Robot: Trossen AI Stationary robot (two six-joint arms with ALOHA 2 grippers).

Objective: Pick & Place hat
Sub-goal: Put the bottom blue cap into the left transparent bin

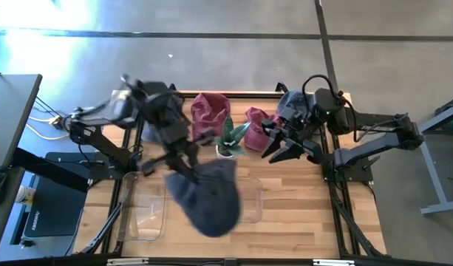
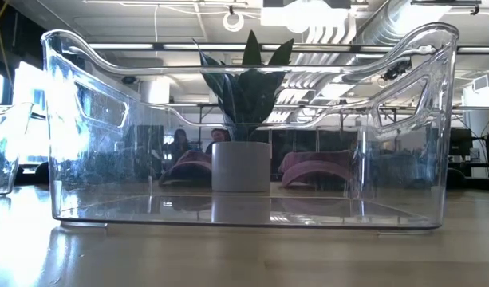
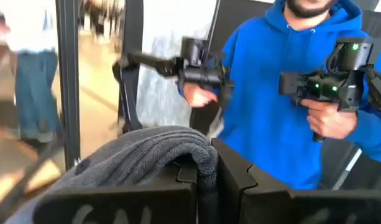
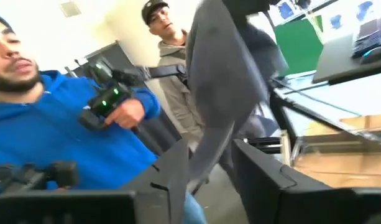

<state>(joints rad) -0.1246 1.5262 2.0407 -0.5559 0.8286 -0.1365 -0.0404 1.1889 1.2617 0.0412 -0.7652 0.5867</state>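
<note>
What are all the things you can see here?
Grey cap: one, dark grey, hanging from the left gripper above the bins.
Maroon hats: two, dark red, at the table's back beside the plant.
Potted plant: one, green leaves in a white pot, mid-table.
Clear bins: two, see-through, at the table's front.
People: at least three, one in a blue hoodie, one in grey, one in a light top and jeans, beyond the table.
Left gripper: jaws shut on the grey cap.
Right gripper: jaws apart, nothing held between them.
</note>
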